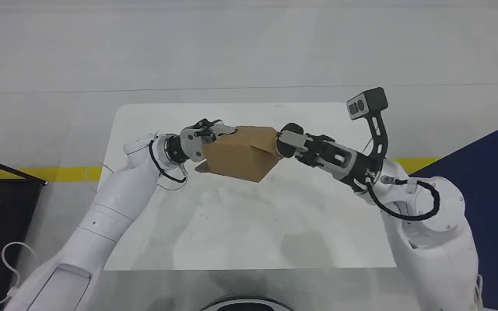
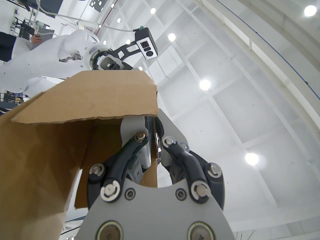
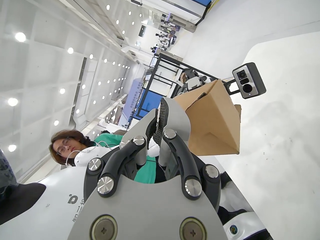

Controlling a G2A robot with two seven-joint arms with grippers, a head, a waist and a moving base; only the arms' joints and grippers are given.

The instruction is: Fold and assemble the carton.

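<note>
Carton [image 1: 237, 153], brown and partly opened, hangs above the table [image 1: 233, 233] between both arms, one wall pinched in the left gripper's [image 2: 153, 128] fingers, while the right gripper's [image 3: 157, 119] fingers sit closed together at its opposite end.

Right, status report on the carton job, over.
Left gripper shut on a carton panel edge. Right gripper shut, at the carton's other end; hold unclear. Carton partly opened, above the table. Nothing blocking.
</note>
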